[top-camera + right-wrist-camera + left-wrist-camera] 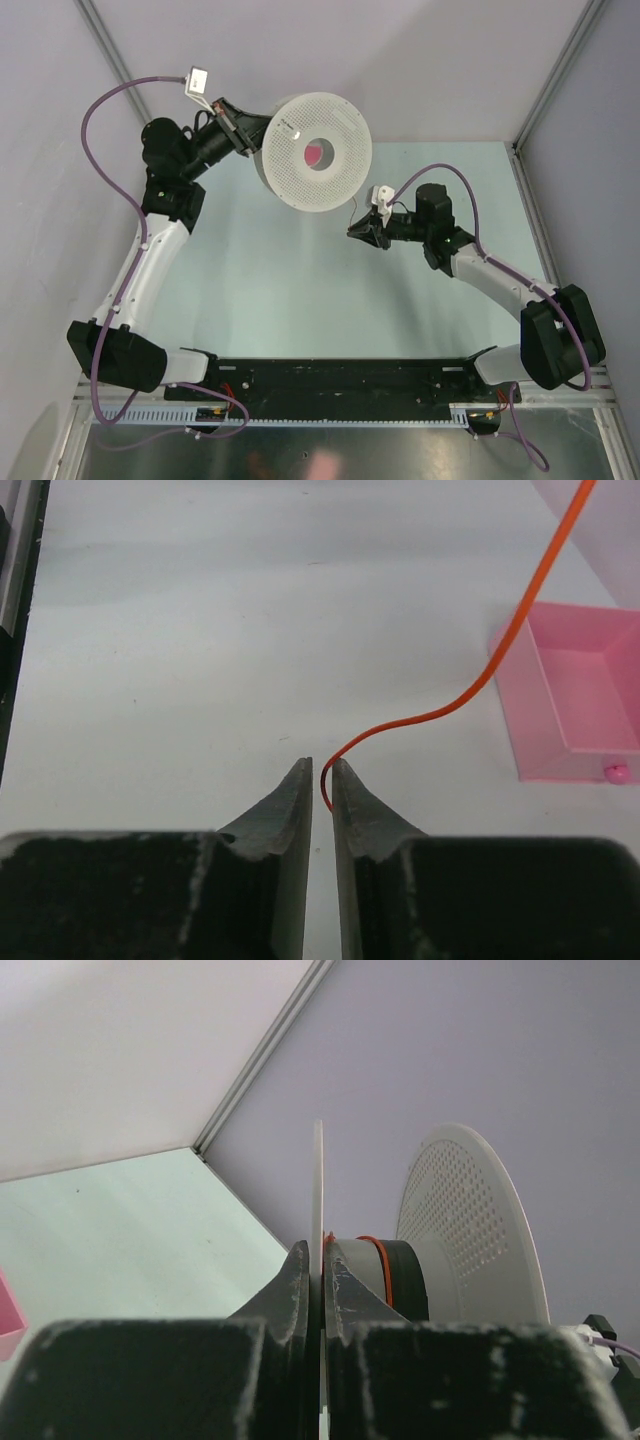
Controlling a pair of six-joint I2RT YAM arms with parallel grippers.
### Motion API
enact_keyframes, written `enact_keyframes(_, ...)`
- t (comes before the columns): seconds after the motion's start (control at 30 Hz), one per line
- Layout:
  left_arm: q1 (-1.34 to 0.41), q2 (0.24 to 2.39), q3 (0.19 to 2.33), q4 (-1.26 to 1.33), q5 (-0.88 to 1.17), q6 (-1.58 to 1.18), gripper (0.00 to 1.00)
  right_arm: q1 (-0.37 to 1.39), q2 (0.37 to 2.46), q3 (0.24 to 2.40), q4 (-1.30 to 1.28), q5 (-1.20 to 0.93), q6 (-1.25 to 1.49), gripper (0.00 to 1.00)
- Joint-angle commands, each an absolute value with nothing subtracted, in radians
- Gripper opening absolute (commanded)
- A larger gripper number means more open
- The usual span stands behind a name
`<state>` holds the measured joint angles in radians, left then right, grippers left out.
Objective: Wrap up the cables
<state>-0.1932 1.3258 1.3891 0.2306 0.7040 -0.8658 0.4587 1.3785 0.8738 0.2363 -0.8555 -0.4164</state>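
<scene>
One spool rim [318, 1185] clamped in left hand [320, 1256]; right hand [322, 766] narrowly straddles cable [440, 713].

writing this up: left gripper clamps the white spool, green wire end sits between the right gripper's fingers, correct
The wire is orange, not green; the right wrist view shows it. The rest stands: left gripper clamps the white spool, wire end between the right gripper's fingers.

1. A pale mint-green table top [290, 290] fills the middle of the overhead view, matt and evenly lit.
2. Plain lavender-grey panels enclose it: a back wall [430, 60], a left wall [45, 200] and a right wall [595, 200].
3. Silvery metal strips [107, 40] run along the corners where the panels meet.
4. A grey metal ledge [400, 450] at the near edge carries a pale blur, perhaps a reflection.
</scene>
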Motion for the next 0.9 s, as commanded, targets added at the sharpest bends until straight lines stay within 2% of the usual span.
enact_keyframes(0.0,-0.179,1.283,1.404,0.313,0.645,-0.915,0.0,0.469,1.364,0.864,0.22,-0.868,-0.455,0.15)
enact_keyframes(0.1,-0.171,1.281,1.394,0.305,0.614,-0.926,0.0,0.479,1.353,0.853,0.214,-0.855,-0.459,0.04)
enact_keyframes(0.17,-0.168,1.278,1.387,0.284,0.585,-0.93,0.0,0.488,1.344,0.848,0.214,-0.844,-0.453,0.01)
enact_keyframes(0.53,-0.184,1.294,1.408,-0.06,0.29,-0.895,0.0,0.634,1.204,0.848,0.096,-0.69,-0.566,0.0)
enact_keyframes(0.87,-0.339,1.391,1.502,-0.389,-0.104,-0.717,0.0,0.825,1.13,0.965,-0.041,-0.465,-0.839,0.0)
